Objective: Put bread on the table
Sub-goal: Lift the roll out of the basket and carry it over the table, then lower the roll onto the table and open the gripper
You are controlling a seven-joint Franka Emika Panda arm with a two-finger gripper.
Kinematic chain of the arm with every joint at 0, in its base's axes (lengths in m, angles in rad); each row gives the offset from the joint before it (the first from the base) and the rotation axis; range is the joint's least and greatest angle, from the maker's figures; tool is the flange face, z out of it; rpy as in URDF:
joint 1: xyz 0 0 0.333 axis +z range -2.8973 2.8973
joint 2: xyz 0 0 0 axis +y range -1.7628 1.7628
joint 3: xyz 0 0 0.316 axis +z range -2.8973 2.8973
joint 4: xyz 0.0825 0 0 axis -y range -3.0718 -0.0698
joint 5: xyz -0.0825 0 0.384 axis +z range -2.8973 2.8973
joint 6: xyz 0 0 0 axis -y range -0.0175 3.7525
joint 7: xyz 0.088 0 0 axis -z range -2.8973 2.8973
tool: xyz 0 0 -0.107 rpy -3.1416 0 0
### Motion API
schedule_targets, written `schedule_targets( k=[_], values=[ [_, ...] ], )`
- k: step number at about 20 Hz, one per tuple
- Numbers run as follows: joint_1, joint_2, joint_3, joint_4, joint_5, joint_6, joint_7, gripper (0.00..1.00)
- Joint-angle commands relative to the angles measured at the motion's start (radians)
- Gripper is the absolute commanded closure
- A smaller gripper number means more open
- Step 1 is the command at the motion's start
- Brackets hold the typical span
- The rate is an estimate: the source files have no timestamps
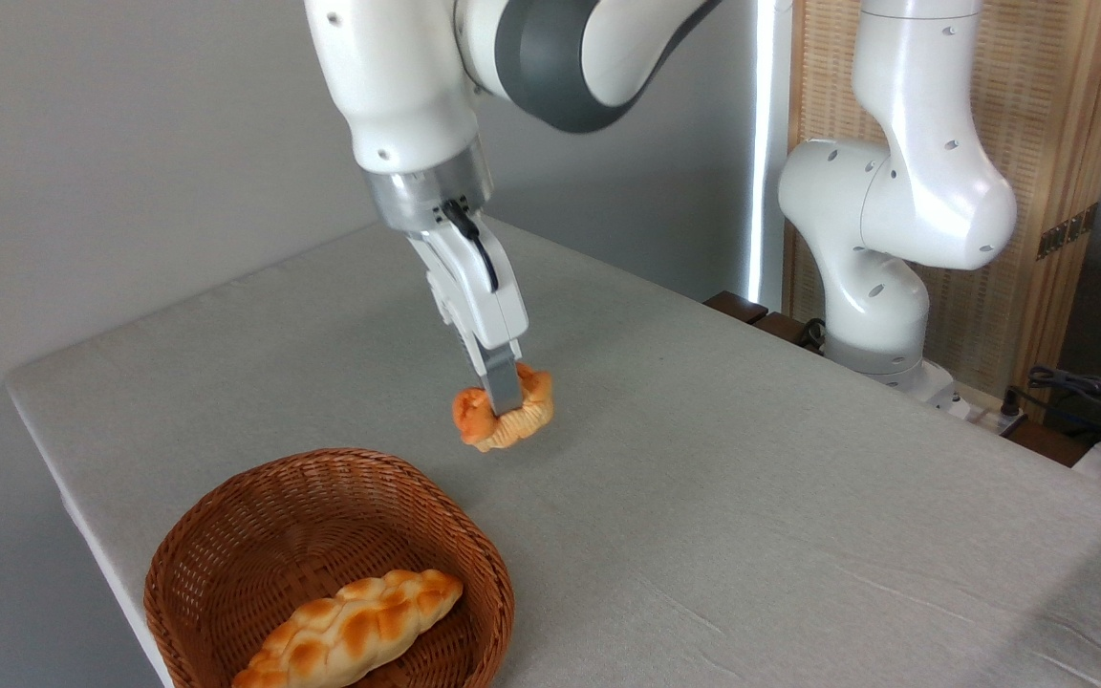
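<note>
Two baked goods share the frame: a small knobbly golden-orange bun (505, 411), clamped between the fingers of a white Franka arm's end effector (503, 392), sits near the centre just above the grey-clothed counter (751, 478), while a long braided loaf (350, 631) lies inside a brown wicker basket (226, 535) at lower left. The end effector, angled down from the upper middle of the frame, grips the bun from above; the bun's base is clear of the cloth. The arm's white base (880, 287) stands at the counter's far right edge.
</note>
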State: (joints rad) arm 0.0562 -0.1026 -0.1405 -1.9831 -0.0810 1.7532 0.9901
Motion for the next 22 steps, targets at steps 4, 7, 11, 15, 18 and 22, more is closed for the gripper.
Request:
schedule_targets(
  k=[4, 7, 11, 15, 18, 22],
  values=[
    [-0.064, -0.022, 0.015, -0.120, 0.032, 0.100, 0.018, 0.03],
    [-0.068, -0.006, 0.013, -0.120, 0.032, 0.101, 0.016, 0.00],
    [-0.070, -0.003, 0.012, -0.120, 0.032, 0.101, 0.012, 0.00],
    [-0.081, 0.000, 0.012, -0.120, 0.032, 0.101, 0.009, 0.00],
    [-0.088, 0.012, 0.012, -0.120, 0.032, 0.101, 0.009, 0.00],
    [-0.090, 0.018, 0.012, -0.117, 0.033, 0.101, 0.010, 0.00]
  ],
)
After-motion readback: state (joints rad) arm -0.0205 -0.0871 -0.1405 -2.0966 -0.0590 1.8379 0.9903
